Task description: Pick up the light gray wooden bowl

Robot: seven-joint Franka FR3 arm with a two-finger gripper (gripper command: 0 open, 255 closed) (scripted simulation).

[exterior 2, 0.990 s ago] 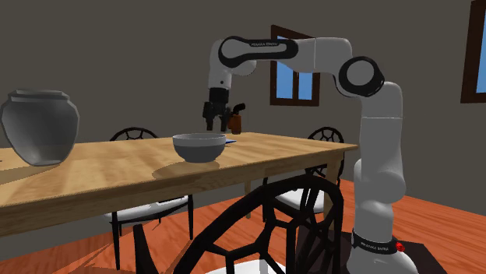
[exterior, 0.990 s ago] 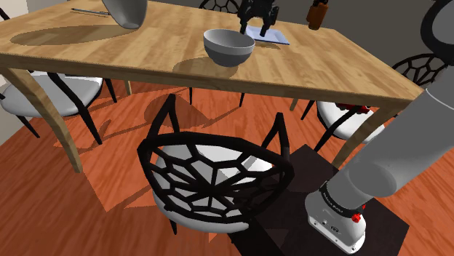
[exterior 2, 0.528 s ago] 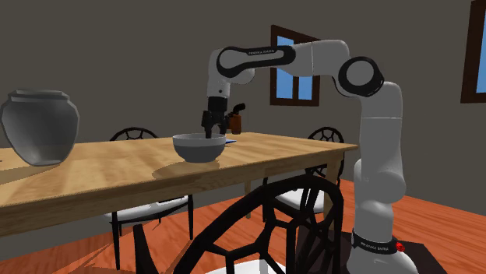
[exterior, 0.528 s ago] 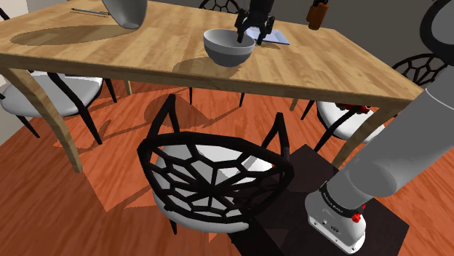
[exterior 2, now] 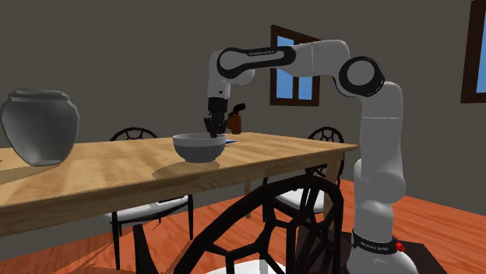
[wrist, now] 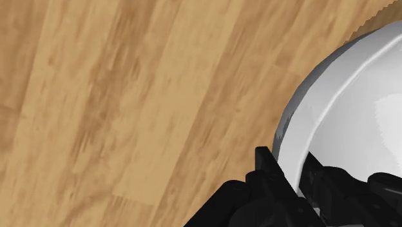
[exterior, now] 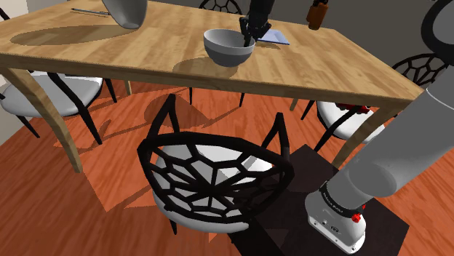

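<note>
A grey vase [exterior: 128,10] stands on the wooden desk [exterior: 109,54] at the shoulder view's left. Nearer the middle, the light grey bowl [exterior: 227,48] sits upright on the desk top. The black pincer [exterior: 249,32] is at the bowl's far rim, pinching the wall with one finger inside and one outside. A brown bottle [exterior: 315,14] stands further right.

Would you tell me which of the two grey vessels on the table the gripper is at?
The shallow grey bowl; the gripper is at its rim, while the tall jar stands far off.
</note>
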